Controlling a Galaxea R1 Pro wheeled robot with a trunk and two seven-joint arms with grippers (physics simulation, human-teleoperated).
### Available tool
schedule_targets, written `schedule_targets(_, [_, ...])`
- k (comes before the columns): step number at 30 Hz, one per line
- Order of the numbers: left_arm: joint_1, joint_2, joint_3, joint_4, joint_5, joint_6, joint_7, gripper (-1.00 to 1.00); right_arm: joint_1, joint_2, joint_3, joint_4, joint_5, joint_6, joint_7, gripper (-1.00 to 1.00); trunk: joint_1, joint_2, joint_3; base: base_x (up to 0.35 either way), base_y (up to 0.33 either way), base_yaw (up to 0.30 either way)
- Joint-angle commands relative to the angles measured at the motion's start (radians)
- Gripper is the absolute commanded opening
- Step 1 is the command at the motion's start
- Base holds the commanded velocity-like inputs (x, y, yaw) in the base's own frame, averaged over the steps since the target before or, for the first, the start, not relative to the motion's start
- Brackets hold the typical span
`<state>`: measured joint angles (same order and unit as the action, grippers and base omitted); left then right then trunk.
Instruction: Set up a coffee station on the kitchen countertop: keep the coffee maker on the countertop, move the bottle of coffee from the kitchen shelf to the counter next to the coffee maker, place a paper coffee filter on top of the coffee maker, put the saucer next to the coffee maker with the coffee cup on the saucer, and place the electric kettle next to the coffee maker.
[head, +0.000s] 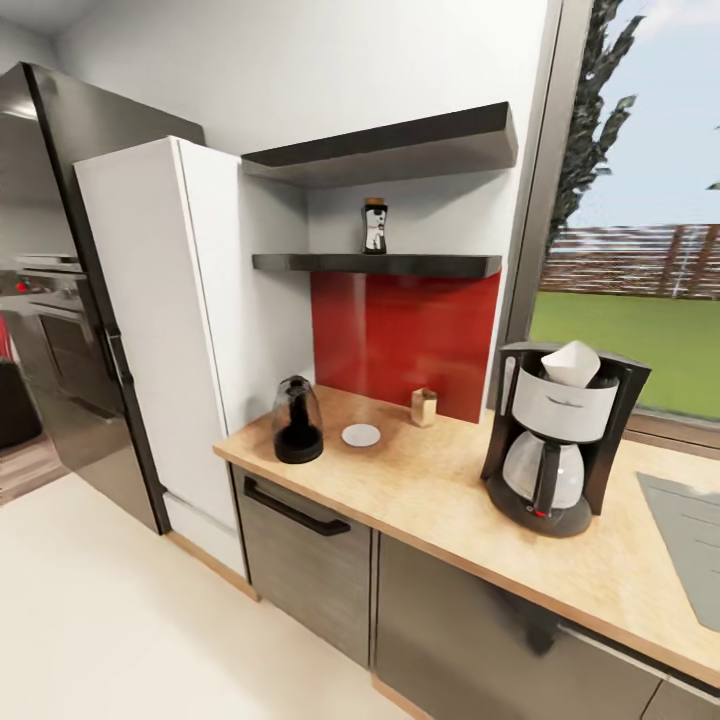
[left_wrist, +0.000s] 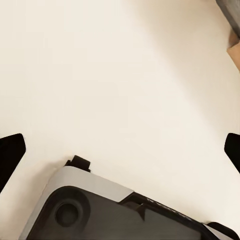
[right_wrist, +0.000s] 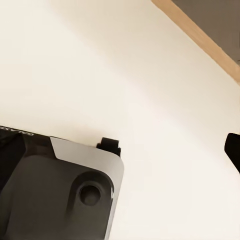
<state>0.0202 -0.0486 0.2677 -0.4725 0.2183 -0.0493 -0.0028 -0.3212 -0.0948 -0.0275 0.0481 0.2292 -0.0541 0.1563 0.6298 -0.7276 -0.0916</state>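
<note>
The right wrist view looks down on a cream floor (right_wrist: 125, 90). The robot's grey-and-black base (right_wrist: 55, 192) covers one corner. A light wood strip (right_wrist: 200, 37) crosses the opposite corner. One dark fingertip (right_wrist: 233, 149) shows at the edge.

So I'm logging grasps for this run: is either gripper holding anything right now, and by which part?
Nothing is held. The left fingers stand wide apart over bare floor, and the one visible right finger has nothing against it. The bottle of coffee sits untouched on the kitchen shelf.
</note>
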Motion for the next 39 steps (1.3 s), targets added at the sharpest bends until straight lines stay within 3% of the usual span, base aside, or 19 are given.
schedule_targets(1, [0.0,0.0,0.001,-0.001,0.009,-0.001,0.0,1.0,-0.002,0.0,-0.003,0.004,0.007,-0.006,0.0,1.0,0.0,-0.001,-0.001,0.022,0.302,-0.001])
schedule_targets(9, [0.0,0.0,0.001,-0.001,0.009,-0.001,0.0,1.0,-0.002,0.0,-0.003,0.004,0.007,-0.006,0.001,1.0,0.0,-0.001,-0.001,0.074,0.208,-0.098])
schedule_targets(31, [0.0,0.0,0.001,-0.001,0.009,-0.003,0.0,1.0,-0.002,0.0,-0.003,0.004,0.007,-0.005,0.002,1.0,0.0,-0.001,-0.001,0.004,0.007,-0.278])
schedule_targets(39, [0.0,0.0,0.001,-0.001,0.009,-0.001,0.0,1.0,-0.002,0.0,-0.003,0.004,0.007,-0.006,0.0,1.0,0.0,-0.001,-0.001,0.0,0.137,-0.073])
